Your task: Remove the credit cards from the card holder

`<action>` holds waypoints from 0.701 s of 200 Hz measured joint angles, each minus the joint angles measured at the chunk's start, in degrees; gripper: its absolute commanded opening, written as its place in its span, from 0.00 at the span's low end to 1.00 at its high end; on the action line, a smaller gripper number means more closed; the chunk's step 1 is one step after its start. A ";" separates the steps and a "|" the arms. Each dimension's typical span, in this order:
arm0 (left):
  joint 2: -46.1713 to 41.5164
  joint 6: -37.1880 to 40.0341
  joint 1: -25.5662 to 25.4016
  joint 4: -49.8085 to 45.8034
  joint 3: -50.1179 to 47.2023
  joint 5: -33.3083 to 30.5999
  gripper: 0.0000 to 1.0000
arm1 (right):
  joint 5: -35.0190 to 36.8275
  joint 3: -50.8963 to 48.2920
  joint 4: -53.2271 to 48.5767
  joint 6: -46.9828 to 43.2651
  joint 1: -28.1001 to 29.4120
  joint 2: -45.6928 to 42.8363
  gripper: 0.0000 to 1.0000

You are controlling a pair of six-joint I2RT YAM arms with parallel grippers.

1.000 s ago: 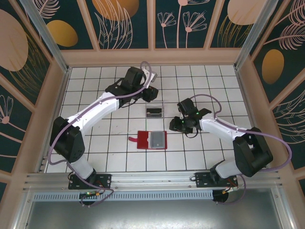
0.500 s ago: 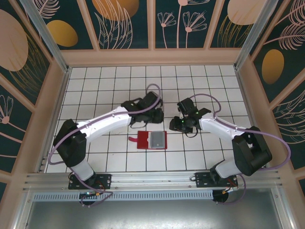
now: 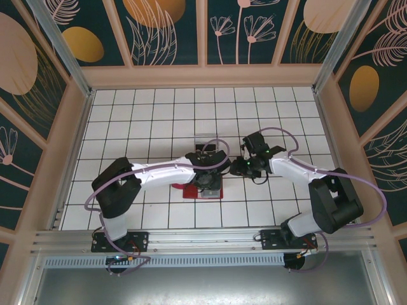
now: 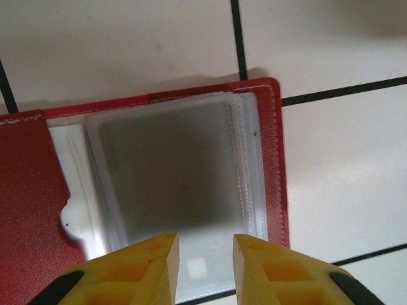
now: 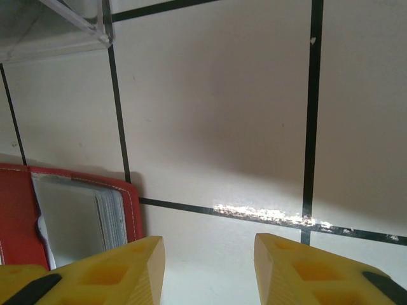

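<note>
Released left end effector (image 4: 205, 260) hovering over open card holder (image 4: 25, 190), credit cards (image 4: 172, 171) sitting inside; right end effector (image 5: 210, 267) released, hanging above tabletop (image 5: 216, 114).

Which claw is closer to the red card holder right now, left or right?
Left. The left claw hangs directly over the open card holder, fingers parted above the grey card. The right claw is off to the holder's right, over the tiles.
</note>
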 measured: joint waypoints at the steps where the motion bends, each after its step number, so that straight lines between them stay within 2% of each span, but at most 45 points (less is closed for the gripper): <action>1: 0.09 -0.04 0.00 0.00 0.00 -0.02 0.30 | -0.07 0.00 0.02 -0.09 -0.07 0.00 0.42; 96: 4.04 -1.38 -0.17 -0.07 1.49 0.44 0.43 | -1.81 -2.64 1.42 -1.03 -1.73 -0.22 0.42; 140: 4.50 -1.40 -0.26 -0.59 2.23 0.26 0.43 | -2.43 -3.34 1.81 -1.03 -1.73 -0.48 0.42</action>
